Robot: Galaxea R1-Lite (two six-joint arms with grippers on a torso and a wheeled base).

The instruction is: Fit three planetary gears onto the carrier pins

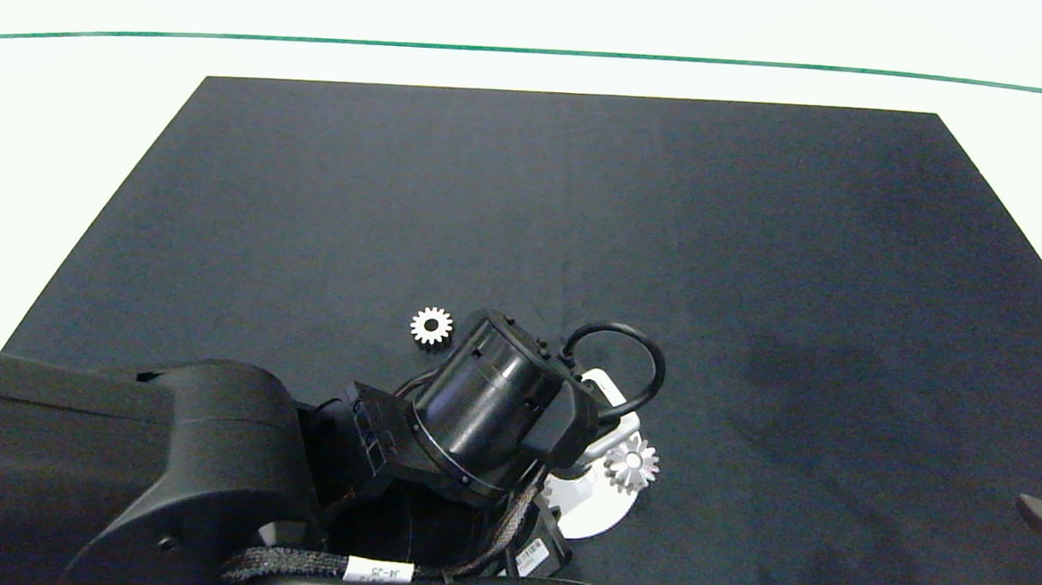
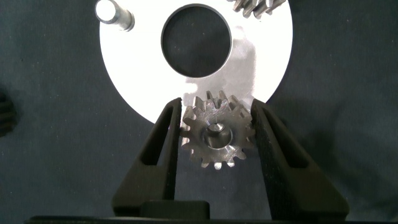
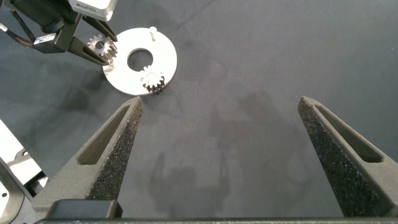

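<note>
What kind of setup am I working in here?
Probably a lab test bench: a black mat on a white table marked with a green line, holding only the white disc and gears.

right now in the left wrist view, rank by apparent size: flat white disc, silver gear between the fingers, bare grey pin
1. flat white disc
2. silver toothed gear between the left gripper fingers, though it may sit nearer the camera
3. bare light-grey pin, smallest

The planetary gears (image 2: 216, 138) look like bright, slightly scuffed silver metal. The white disc (image 2: 267, 56) is smooth and matt, its bare pin (image 2: 115, 14) a satiny grey. The black mat (image 1: 759, 253) looks like matt cloth. Grainy, rough pads (image 3: 121, 155) line the right gripper's fingers.
</note>
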